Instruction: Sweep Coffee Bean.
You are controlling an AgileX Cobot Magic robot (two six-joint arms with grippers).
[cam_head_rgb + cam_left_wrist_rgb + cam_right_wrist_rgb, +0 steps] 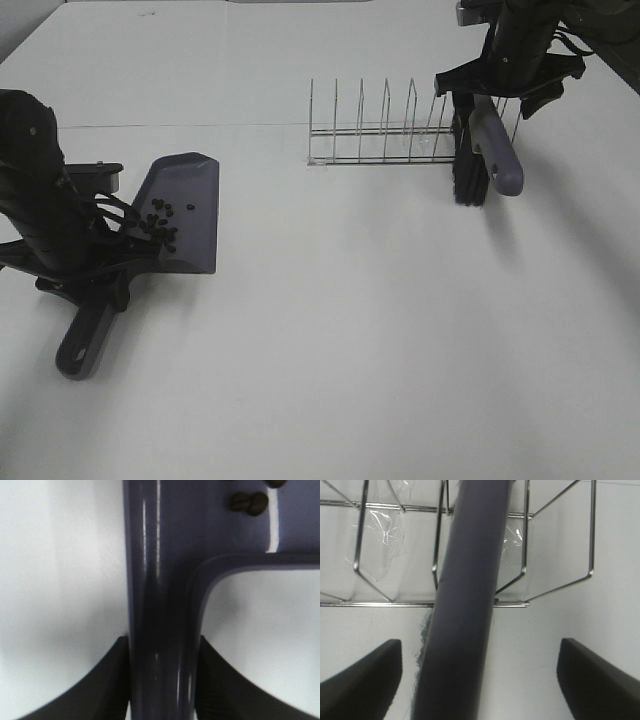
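We saw a white table [380, 350] filling the high view, and on it, in the upper middle of the frame, a wire rack [370, 135] with upright loops, standing bare of dishes. At the left of the frame lay the grey dustpan [195, 195], its wide mouth pointing toward the upper right and its handle running down toward the lower left corner. The left gripper [108, 268] was pressed together on that handle, and in the left wrist view both dark fingers [112, 680] touched the handle's sides. In the upper right of the frame the brush [495, 150] stood at the rack's right end, black bristles down and grey handle slanting toward the lower right; we could not tell whether it leaned on the wires. The right gripper [500, 85] hung above it, and in the right wrist view its fingers [370, 675] were spread wide, with the handle between them and clear of both. The coffee bean [160, 225] cluster sat inside the dustpan, gathered toward the back near the handle, with a few beans loose just above
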